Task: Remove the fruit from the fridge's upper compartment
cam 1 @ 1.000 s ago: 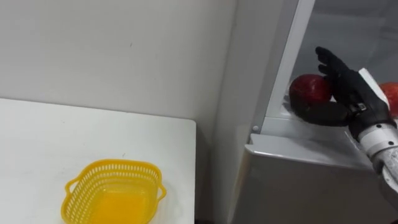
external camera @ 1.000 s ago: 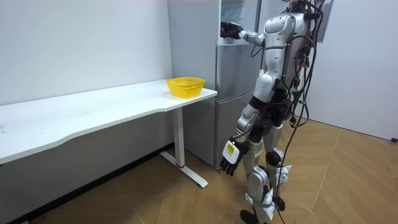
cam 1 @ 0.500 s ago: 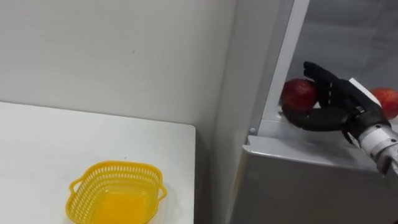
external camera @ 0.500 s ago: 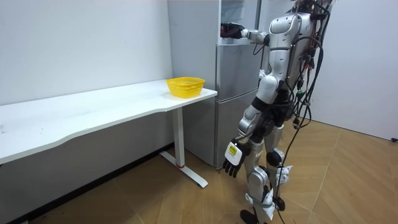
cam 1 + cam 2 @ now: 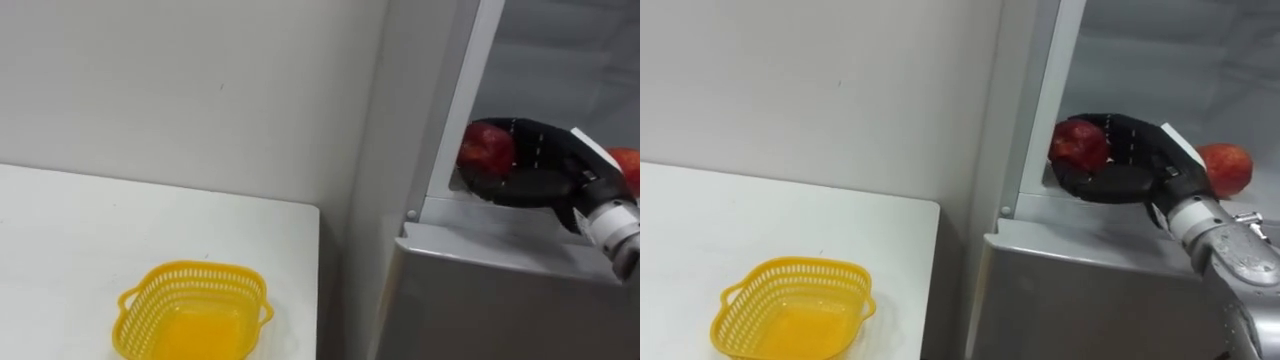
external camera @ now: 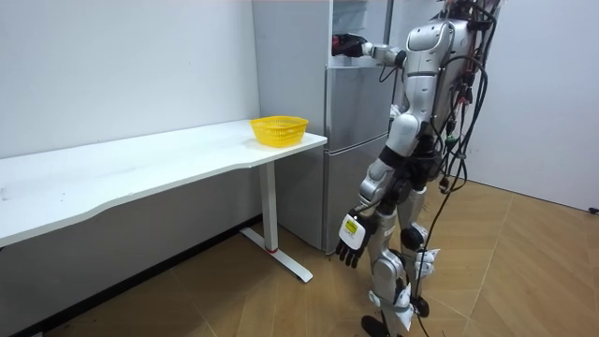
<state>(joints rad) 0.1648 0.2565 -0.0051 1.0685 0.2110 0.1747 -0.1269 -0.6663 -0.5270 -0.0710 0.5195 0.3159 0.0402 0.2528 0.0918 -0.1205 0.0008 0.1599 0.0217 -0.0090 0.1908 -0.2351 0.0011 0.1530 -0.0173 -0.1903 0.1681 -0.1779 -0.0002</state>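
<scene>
A red apple [image 5: 486, 148] [image 5: 1080, 143] is at the front left edge of the open upper fridge compartment [image 5: 560, 60], with my right hand [image 5: 540, 165] [image 5: 1130, 160] shut on it, fingers curled over its top and thumb beneath. A second red apple [image 5: 1226, 168] [image 5: 627, 165] lies on the shelf behind the hand. A yellow plastic basket [image 5: 192, 312] [image 6: 279, 130] stands empty on the white table [image 5: 60, 240] to the left of the fridge. My left hand [image 6: 349, 241] hangs by my side in the room view.
The grey fridge [image 6: 351, 140] stands right of the table's end, its closed lower door [image 5: 480, 300] below the hand. A white wall [image 5: 180, 80] runs behind the table. I stand upright facing the fridge on a wooden floor [image 6: 524, 271].
My right hand has curled its fingers over the apple, which earlier sat against straight fingers. The view has shifted slightly.
</scene>
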